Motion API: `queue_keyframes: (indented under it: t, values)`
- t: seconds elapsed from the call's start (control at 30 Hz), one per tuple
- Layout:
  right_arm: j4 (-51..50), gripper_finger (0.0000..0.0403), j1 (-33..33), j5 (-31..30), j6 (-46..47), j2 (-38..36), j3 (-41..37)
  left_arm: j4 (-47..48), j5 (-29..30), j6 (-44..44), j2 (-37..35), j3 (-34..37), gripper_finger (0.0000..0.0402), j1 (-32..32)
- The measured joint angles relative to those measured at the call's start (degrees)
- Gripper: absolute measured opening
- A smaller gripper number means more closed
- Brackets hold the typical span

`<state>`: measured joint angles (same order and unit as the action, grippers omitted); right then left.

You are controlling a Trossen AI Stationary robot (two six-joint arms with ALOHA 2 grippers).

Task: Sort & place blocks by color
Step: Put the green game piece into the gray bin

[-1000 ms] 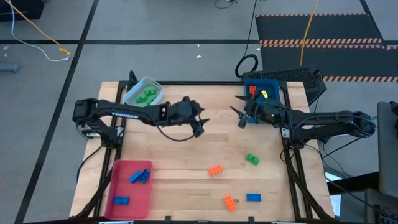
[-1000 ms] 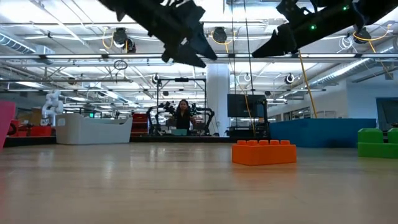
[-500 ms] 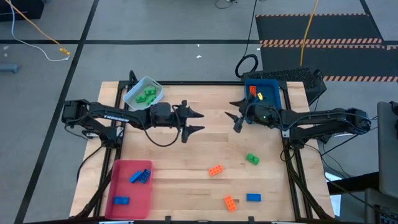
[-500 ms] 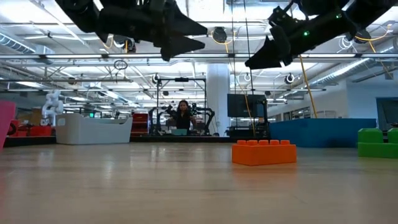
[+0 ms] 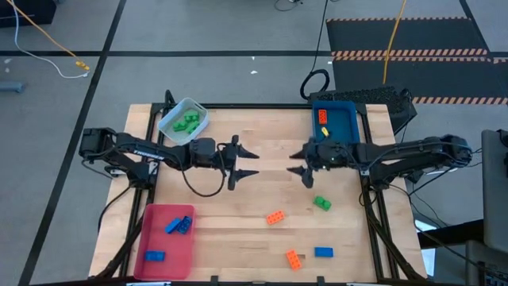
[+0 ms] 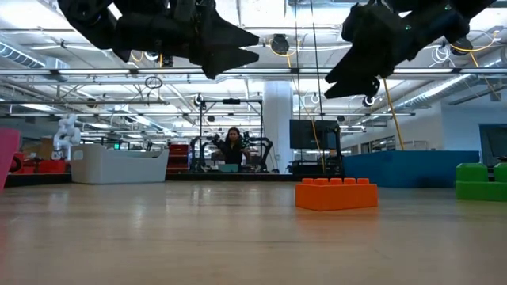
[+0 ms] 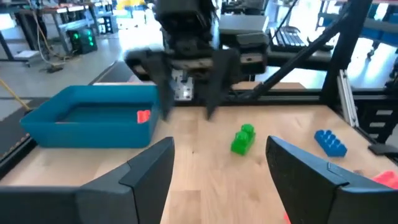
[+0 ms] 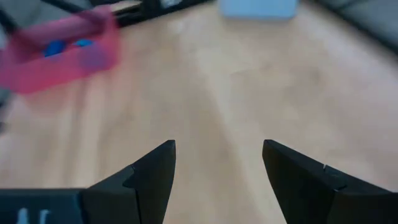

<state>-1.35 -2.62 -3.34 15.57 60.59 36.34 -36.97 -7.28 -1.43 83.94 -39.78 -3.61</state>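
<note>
1. Pincers face each other above mid-worktop (image 5: 262,199): left pincer (image 5: 244,162) and right pincer (image 5: 299,162), both spread open, both empty.
2. Loose blocks on the wood: green block (image 5: 321,203), orange block (image 5: 275,217), second orange block (image 5: 293,258), blue block (image 5: 323,253).
3. Red tray (image 5: 163,248) holds blue blocks; pale tray (image 5: 183,119) holds green ones; blue tray (image 5: 337,121) holds an orange one.

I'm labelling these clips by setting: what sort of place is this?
Most likely a robotics lab in a big open industrial hall: other robot arms stand on benches behind the wooden table, bare pipes run overhead, and striped hazard tape marks the grey floor.
</note>
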Motion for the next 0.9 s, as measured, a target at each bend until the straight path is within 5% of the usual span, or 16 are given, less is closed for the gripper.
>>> queue_keyframes:
  t: [0.17, 0.4, 0.63, 0.9]
  values:
    - [0.6, 0.0238, 4.5, 4.0, 8.7, 0.0, 0.3, -3.8, -0.2, 0.7, 0.0, 0.0, 0.0251, -1.0]
    - [-2.7, 0.0234, 8.9, 1.5, 10.3, 0.0, 7.0, -3.4, -0.4, 1.7, 0.0, 0.0, 0.0250, -0.3]
    - [-28.4, 0.0205, 9.4, -2.9, 6.6, 3.3, 23.7, -6.9, -0.4, 1.7, 0.0, 0.0, 0.0250, 0.4]
    - [-57.9, 0.0186, 12.8, -0.9, 17.3, 15.3, 33.6, -6.5, -0.4, 1.8, 0.0, 0.0, 0.0251, 0.0]
